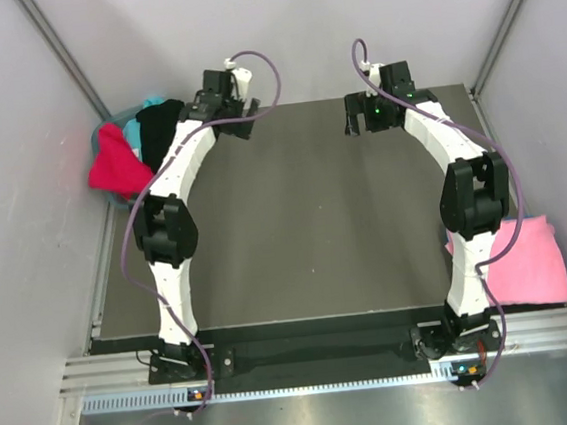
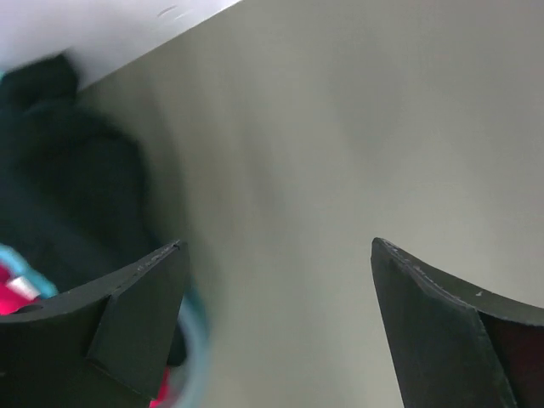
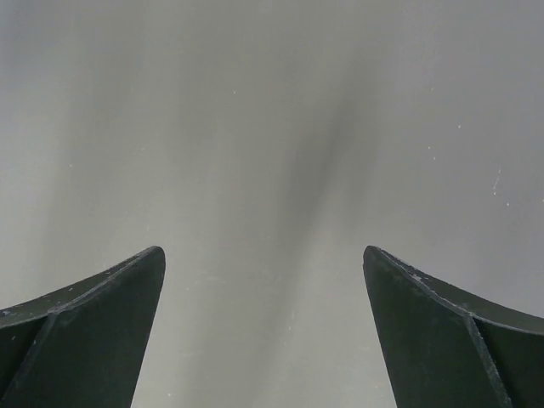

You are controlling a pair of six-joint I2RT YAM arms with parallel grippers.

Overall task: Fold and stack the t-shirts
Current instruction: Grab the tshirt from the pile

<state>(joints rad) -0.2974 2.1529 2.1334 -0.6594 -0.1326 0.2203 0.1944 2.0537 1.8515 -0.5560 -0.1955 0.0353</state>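
At table's (image 1: pixel 304 220) far-left corner, left gripper (image 2: pixel 278 245) hung wide open beside the heaped t-shirts (image 1: pixel 132 147), probably for a pick; right gripper (image 3: pixel 263 251), wide and empty, hovered far-right. Folded pink t-shirt (image 1: pixel 534 259) at near-right edge, likely stack base.

Left wrist view is pretty smeary, and the black tee (image 2: pixel 68 187) runs off its left edge. From above, the right arm (image 1: pixel 469 225) covers the inner edge of the pink tee (image 1: pixel 534 259).
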